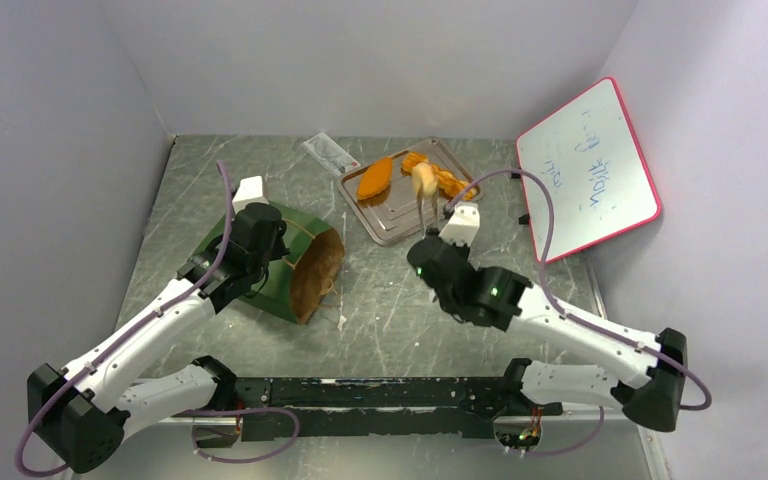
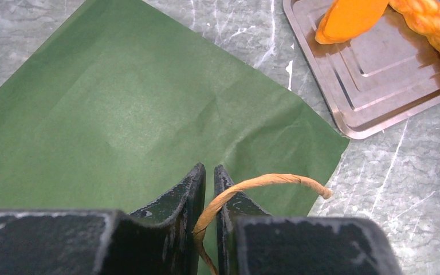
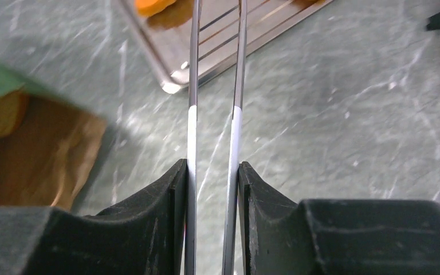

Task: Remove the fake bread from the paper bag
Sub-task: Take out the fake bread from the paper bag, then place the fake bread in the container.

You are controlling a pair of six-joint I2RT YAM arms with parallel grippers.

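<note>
The dark green paper bag point(image 1: 278, 262) lies on its side with its brown mouth point(image 1: 318, 277) facing right. My left gripper point(image 2: 209, 172) is shut on the bag's tan handle point(image 2: 275, 180), above the green side point(image 2: 149, 114). My right gripper point(image 3: 213, 169) is shut on metal tongs point(image 3: 192, 86). In the top view the tongs' tips point(image 1: 422, 203) meet a tan bread piece point(image 1: 423, 180) over the tray point(image 1: 392, 222). An orange loaf point(image 1: 374, 177) and a braided stick point(image 1: 448, 180) lie in the tray. Golden-brown bread point(image 3: 0, 114) shows inside the bag.
A pink-framed whiteboard point(image 1: 588, 165) leans against the right wall. A small clear packet point(image 1: 327, 153) lies behind the tray. The grey walls close in on the left, back and right.
</note>
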